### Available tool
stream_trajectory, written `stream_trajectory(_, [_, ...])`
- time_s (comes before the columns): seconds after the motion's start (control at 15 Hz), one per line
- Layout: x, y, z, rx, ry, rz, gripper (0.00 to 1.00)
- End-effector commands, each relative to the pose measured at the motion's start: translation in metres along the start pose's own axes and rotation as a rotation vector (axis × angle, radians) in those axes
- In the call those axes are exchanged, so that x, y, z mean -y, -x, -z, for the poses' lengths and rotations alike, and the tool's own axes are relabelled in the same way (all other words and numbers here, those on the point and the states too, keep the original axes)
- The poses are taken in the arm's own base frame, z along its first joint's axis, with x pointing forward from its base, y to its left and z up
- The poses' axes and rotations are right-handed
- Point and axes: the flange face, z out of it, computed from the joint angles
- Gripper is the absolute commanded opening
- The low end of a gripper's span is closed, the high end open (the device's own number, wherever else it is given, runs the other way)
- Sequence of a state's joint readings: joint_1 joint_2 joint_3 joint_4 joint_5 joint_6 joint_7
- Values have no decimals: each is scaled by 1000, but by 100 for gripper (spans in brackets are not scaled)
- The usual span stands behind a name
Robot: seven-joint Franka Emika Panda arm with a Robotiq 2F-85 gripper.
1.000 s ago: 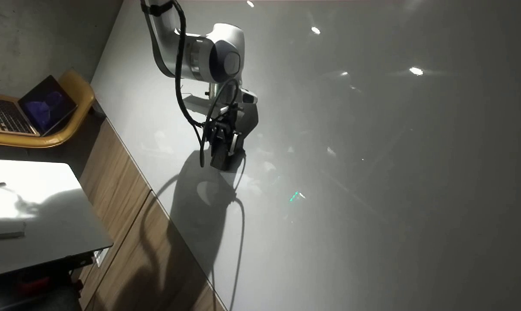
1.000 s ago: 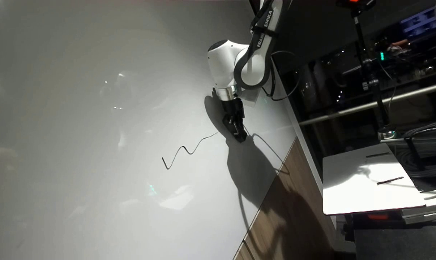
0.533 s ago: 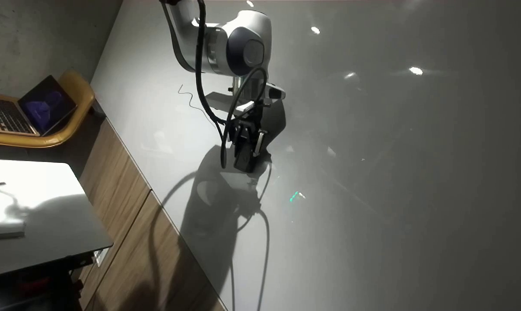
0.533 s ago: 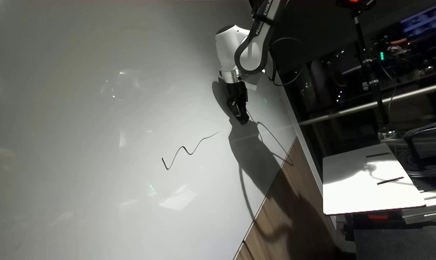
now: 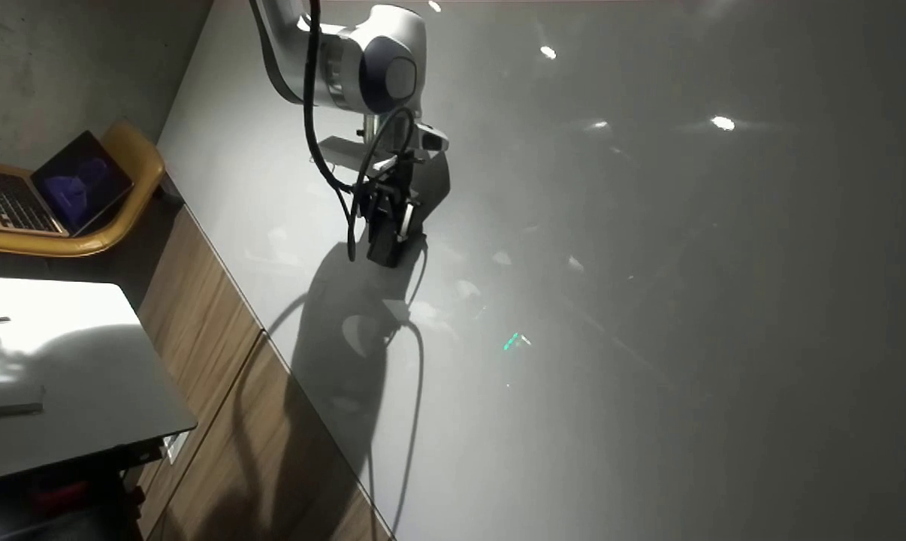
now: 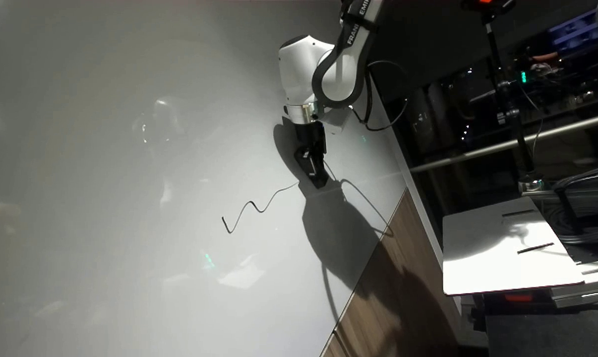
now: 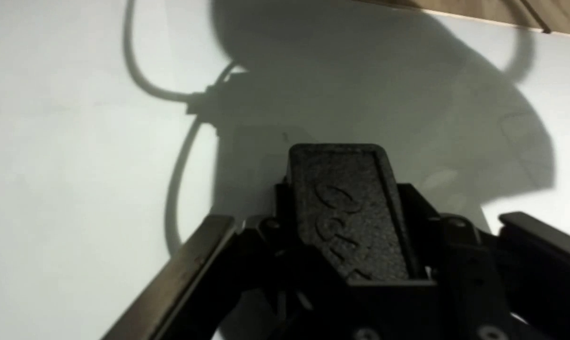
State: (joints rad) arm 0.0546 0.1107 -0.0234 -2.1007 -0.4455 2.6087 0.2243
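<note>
Gripper [image 6: 315,169]: clamped on a black whiteboard eraser [image 7: 349,208], with fingers [image 7: 415,205] closed against both long sides. The eraser's face carries embossed lettering, wording not legible. In the wrist view its long axis runs near 12-to-6 o'clock, the far end leaning slightly toward 11. In an exterior view it projects from the gripper toward 5 o'clock.

Relation of note: in that view, a wavy black line [image 6: 261,211] on the glossy whiteboard [image 6: 130,248] lies toward 8 o'clock from the gripper. The line runs overall from 8 to 2 o'clock, so the eraser's long axis stands across that run. Its visible near end meets the edge of the arm's shadow [image 6: 338,233], near the eraser's tip but apart from it; its far end is well apart. The wood panelling [image 6: 408,233] lies toward 4 o'clock, beyond the whiteboard's edge.

One arm [image 6: 304,74] is present and carries the eraser. Whether the eraser's underside touches the whiteboard cannot be determined from these views.
</note>
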Motion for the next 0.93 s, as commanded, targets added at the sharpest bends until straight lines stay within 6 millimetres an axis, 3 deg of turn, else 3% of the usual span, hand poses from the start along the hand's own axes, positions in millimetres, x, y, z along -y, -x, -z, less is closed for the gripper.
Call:
stream_trajectory(0.0, [71, -37, 30, -96, -35, 89, 32])
stream_trajectory(0.33, [146, -53, 56, -135, -56, 209, 32])
stream_trajectory(0.73, [190, -61, 63, -118, -56, 272, 32])
stream_trajectory(0.87, [213, -61, 68, -116, -59, 296, 32])
